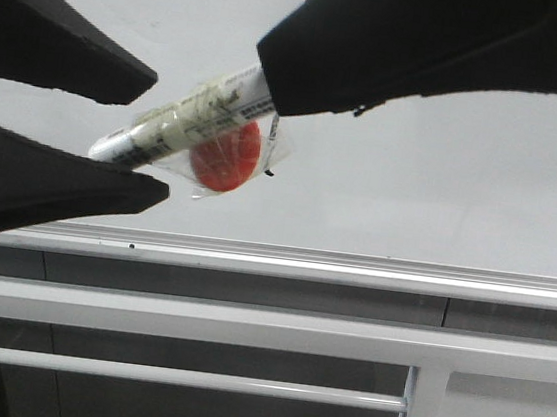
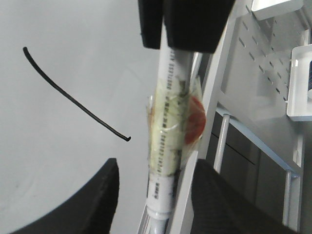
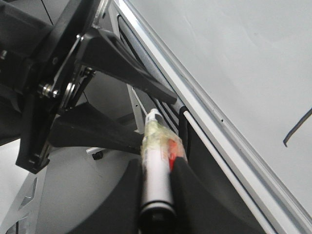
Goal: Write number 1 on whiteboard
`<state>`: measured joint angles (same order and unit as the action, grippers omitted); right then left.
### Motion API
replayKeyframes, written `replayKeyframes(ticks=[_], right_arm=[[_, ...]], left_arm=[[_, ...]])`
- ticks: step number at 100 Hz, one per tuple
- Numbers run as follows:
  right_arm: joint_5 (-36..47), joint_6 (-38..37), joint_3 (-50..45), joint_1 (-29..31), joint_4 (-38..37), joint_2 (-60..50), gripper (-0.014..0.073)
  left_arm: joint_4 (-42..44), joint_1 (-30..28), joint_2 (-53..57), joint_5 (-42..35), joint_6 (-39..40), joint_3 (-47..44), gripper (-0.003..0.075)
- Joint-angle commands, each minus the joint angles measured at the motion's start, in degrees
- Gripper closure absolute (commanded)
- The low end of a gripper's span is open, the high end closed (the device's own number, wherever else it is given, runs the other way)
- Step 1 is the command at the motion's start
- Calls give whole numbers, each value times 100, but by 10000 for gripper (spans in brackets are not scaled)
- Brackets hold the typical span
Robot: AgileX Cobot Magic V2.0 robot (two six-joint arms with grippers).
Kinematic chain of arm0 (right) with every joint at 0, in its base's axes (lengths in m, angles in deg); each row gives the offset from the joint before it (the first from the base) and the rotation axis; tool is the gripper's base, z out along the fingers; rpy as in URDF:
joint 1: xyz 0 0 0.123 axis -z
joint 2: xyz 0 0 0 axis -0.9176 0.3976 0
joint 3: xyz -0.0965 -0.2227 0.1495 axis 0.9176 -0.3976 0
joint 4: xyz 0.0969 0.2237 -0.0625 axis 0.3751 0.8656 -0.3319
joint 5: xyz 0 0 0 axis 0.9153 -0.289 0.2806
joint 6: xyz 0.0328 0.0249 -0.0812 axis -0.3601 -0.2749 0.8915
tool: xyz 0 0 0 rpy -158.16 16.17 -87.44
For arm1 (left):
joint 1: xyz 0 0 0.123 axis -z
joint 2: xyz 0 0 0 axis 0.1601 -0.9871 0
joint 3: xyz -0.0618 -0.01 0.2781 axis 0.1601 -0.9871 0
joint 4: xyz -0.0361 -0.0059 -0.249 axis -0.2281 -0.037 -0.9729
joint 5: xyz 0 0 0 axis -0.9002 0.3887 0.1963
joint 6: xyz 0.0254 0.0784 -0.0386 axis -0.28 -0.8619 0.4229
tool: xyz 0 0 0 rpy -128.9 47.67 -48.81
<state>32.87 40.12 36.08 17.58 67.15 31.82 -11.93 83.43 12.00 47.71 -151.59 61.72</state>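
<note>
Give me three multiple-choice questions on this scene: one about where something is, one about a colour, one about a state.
1. The marker's free end lies:
A. between the left end effector's fingers
B. above both end effectors
C. out of view

2. The disc taped to the marker is:
A. blue
B. red
C. green

3. The right end effector is:
A. open and empty
B. shut on the disc alone
C. shut on the marker

Answers:
1 A, the front view shows the spread fingers either side of that end.
2 B, it is red in every view.
3 C, its wrist view shows both fingers clamping the barrel.
</note>
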Motion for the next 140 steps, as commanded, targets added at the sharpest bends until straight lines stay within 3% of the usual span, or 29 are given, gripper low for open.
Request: replayKeyframes(ticks=[1, 13, 18, 29, 66, 73, 85, 93, 101, 110, 122, 133, 140], right_arm=[[197, 21, 214, 28, 59, -48, 657], [197, 21, 214, 28, 59, -48, 657], [197, 21, 214, 28, 59, -37, 657], [197, 21, 214, 28, 59, -8, 657], [266, 32, 214, 28, 59, 41, 634], [279, 45, 214, 28, 45, 41, 522], [478, 45, 214, 28, 45, 41, 155], [695, 45, 214, 28, 45, -27, 48], [943, 45, 218, 28, 45, -196, 76], [1218, 45, 218, 28, -20, -507, 169], [1322, 45, 218, 28, -246, -1001, 375], [1285, 54, 192, 28, -351, -1384, 661], [1276, 109, 115, 28, -365, -1558, 657]], left_arm=[[136, 34, 40, -265, 18, 192, 409], [145, 34, 40, -245, 18, 202, 433], [145, 34, 40, -231, 18, 200, 500], [267, 34, 40, -143, 18, 200, 743], [301, 34, 40, -88, 45, 200, 741], [241, 34, 40, -88, 44, 200, 741], [10, 34, 40, -136, 55, 200, 741], [-323, 34, 40, -253, 119, 200, 741], [-450, 34, 40, -439, 446, 200, 741], [-420, 34, 40, -697, 1198, 200, 741], [-303, 34, 40, -849, 2236, 159, 741], [262, 34, 40, -1064, 3468, 10, 741], [645, 34, 7, -1506, 4353, -126, 741]])
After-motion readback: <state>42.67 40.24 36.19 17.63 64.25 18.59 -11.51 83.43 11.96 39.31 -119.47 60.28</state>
